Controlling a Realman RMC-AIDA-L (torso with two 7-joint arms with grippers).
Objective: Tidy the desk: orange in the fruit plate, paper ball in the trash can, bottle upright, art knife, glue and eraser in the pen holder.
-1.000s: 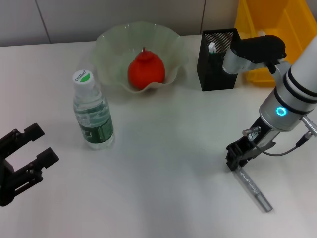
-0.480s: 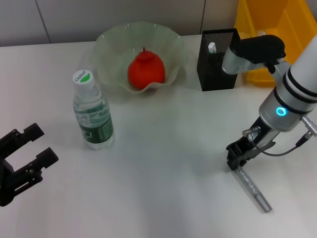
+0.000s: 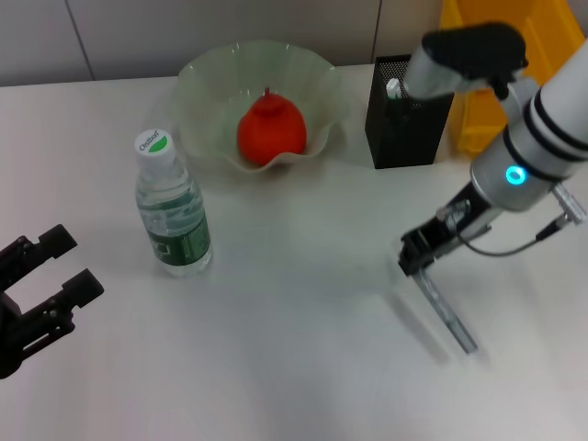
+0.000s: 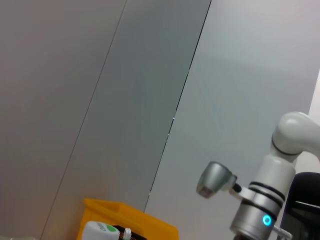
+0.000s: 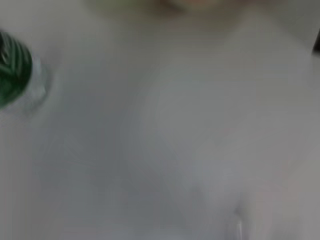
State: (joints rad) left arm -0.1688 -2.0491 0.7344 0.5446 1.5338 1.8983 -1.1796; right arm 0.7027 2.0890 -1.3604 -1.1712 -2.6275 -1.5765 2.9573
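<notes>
The right gripper (image 3: 415,258) is over the table (image 3: 303,367) at about four o'clock in the head view, its jaws clamped on one end of a slim grey art knife (image 3: 446,312). The knife's free end slants away toward five o'clock, and a soft shadow beside it suggests it may be clear of the surface, though the head view is too smeared there to be sure. The left gripper (image 3: 46,276) sits at about eight o'clock, near the table's edge, with its fingers (image 3: 81,287) spread apart and nothing between them.

The fruit plate (image 3: 197,87) stands at twelve o'clock with the orange (image 3: 271,129) resting inside it, stem nub up. At about one o'clock, just beside the plate, is the pen holder (image 3: 404,124); a small white-topped item (image 3: 393,88) pokes up inside near its rim, too small to identify. The trash can (image 3: 487,101) is behind the pen holder at two o'clock, largely hidden by the right arm, so its contents cannot be seen. The bottle (image 3: 172,207) stands upright at ten o'clock, cap on, well apart from both grippers.
</notes>
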